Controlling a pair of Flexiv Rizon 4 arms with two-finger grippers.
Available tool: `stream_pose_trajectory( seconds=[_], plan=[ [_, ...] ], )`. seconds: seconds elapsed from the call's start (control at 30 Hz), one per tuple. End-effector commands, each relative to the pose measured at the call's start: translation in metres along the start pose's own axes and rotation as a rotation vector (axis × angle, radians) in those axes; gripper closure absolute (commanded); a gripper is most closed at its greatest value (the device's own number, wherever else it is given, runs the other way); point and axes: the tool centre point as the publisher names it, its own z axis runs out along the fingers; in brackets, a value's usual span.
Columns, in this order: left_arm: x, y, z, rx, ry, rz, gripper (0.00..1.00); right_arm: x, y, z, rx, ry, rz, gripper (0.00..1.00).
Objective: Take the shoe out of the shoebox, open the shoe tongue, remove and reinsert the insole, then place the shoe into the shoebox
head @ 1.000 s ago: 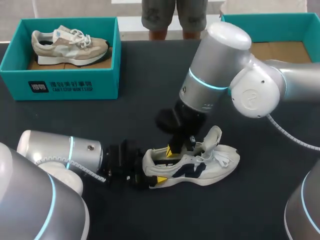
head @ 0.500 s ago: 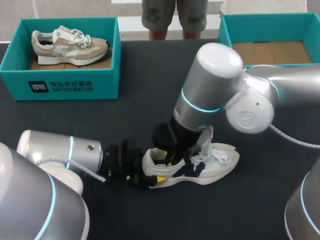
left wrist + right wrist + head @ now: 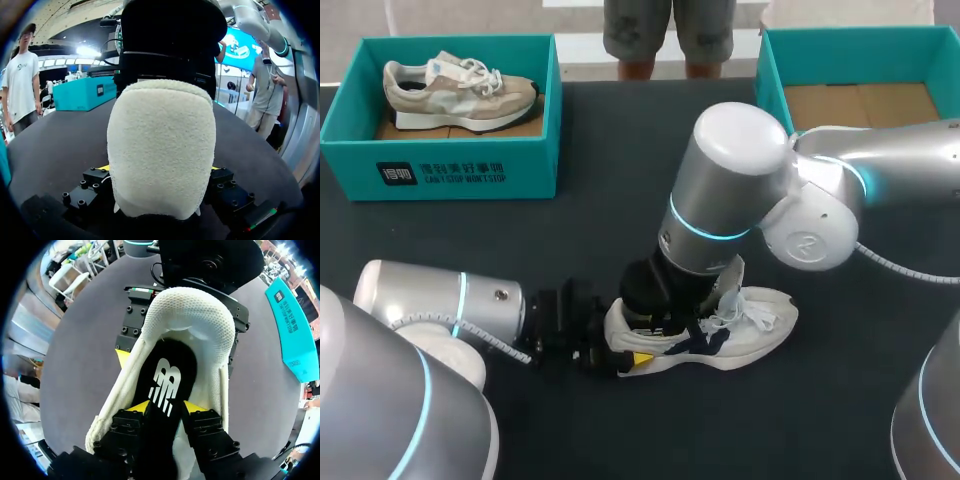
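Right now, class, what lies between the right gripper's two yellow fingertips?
The black insole of the white shoe lies between the right gripper fingertips. The right wrist view shows this.

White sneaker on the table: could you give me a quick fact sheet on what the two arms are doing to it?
Shoe: white sneaker with navy trim, on its sole on the black table, outside both boxes
Left jaws: shut on the heel, one from each side
Right jaws: reaching down into the shoe opening, part open
Insole: black, inside the shoe
Right shoebox: teal, empty
Left shoebox: teal, holds a beige sneaker
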Motion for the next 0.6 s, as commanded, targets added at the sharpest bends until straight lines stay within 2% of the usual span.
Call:
stream_pose_trajectory(
  seconds=[0.03, 0.17, 0.27, 0.43, 0.6],
  plan=[
    [0.003, 0.003, -0.001, -0.001, 0.0, 0.001, 1.0, -0.003, 0.002, 0.047, 0.029, 0.042, 0.006, 0.63],
    [0.003, 0.003, -0.001, -0.001, 0.0, 0.001, 1.0, 0.002, 0.0, 0.058, 0.036, 0.066, 0.023, 0.81],
    [0.003, 0.003, -0.001, -0.001, 0.0, 0.001, 1.0, 0.006, -0.001, 0.064, 0.047, 0.092, 0.025, 1.0],
    [0.003, 0.003, -0.001, -0.001, 0.0, 0.001, 1.0, 0.011, 0.001, 0.066, 0.046, 0.124, 0.026, 1.0],
    [0.003, 0.003, -0.001, -0.001, 0.0, 0.001, 1.0, 0.006, 0.004, 0.052, 0.024, 0.134, 0.035, 1.0]
  ],
)
